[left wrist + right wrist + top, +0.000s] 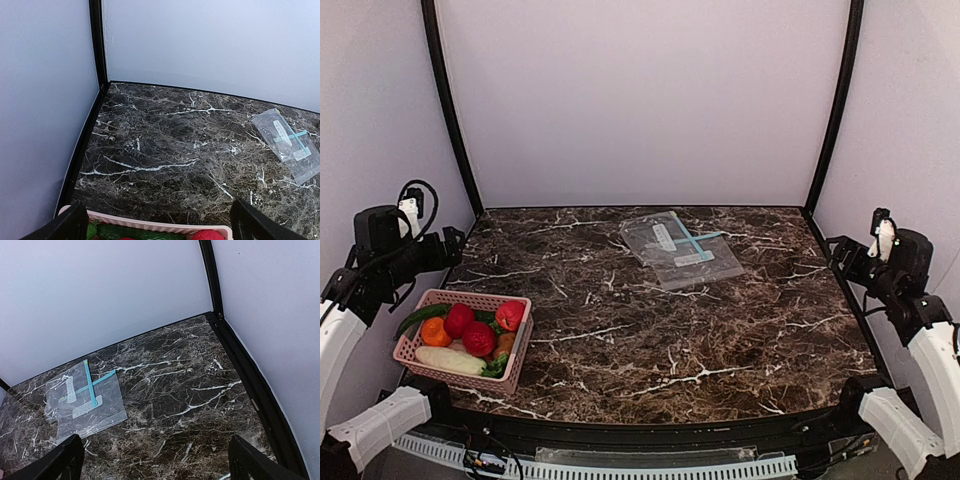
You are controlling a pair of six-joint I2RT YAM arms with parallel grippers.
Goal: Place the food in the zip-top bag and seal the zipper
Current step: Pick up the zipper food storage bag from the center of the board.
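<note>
**Start state: food all in basket, both grippers wide and empty, two bags overlapped**

- Near, 8 o'clock on the table (640, 345): the pink basket (480, 296) is packed with the food (470, 335). Red rounds and an orange one are seen, a long white-green piece (450, 360) lies along the near wall, and green bits are wedged between. No food is seen outside it.
- 9 o'clock: the left gripper (159, 212) is held near the basket's far rim, jaws spread wide, nothing held.
- 3 o'clock: the right gripper (155, 450) is also spread wide and empty, well apart from everything.
- Far, 1 o'clock: the zip-top bag (705, 268) lies flat, overlapped by or on a second bag (642, 235). Its teal zipper (90, 385) is crossed by the second strip (102, 378). Which bag is on top cannot be told, nor whether either mouth is open.

Risks, as judged from here:
- Both bags could be pinched together, since thin clear film lies stacked on dark marble and the edges are poorly seen.
- A flat bag could be slid away instead of lifted, as nothing pins it.
- A neighbouring piece could be dragged out or the light basket tipped, because the food is packed tight.
- The round pieces could be rolled off if dropped short; basket and bag are well apart.
- The seal could be left partial if food sits at the mouth.
</note>
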